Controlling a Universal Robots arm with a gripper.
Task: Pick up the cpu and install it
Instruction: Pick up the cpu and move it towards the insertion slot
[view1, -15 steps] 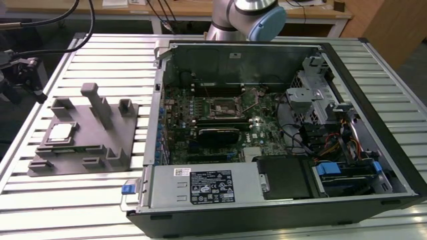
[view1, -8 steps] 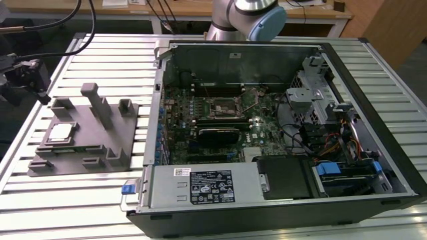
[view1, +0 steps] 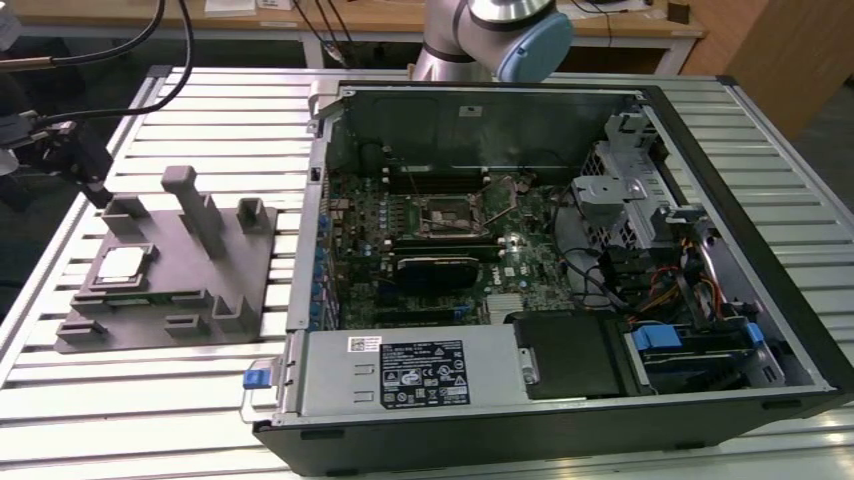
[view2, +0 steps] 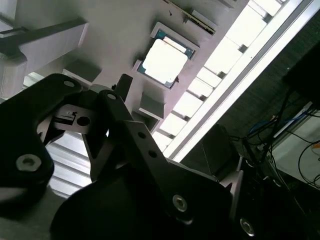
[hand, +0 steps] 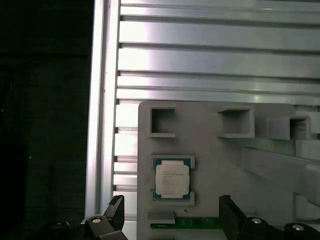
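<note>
Fingers of your gripper stand apart in the first wrist view, with nothing clamped between them. The cpu lies flat, silvery top up, in a shallow square recess of the grey holder plate. The two dark fingertips flank the plate's edge just beside that recess, one to each side, and neither touches the chip.

In the exterior view you'll find the cpu toward 9 o'clock (the exterior view's left). It sits on the holder plate, which rests on the slatted aluminium table. The gripper hangs at roughly 11 o'clock from the chip, clear of it, with black cables trailing off toward 12 o'clock.

The open computer case fills the middle and the 3 o'clock side of that view. Its motherboard socket, a black square with a metal frame, lies at about 3 o'clock from the cpu and well apart from it.

In the second wrist view the cpu shows bright in its recess beyond the gripper's black linkage.
</note>
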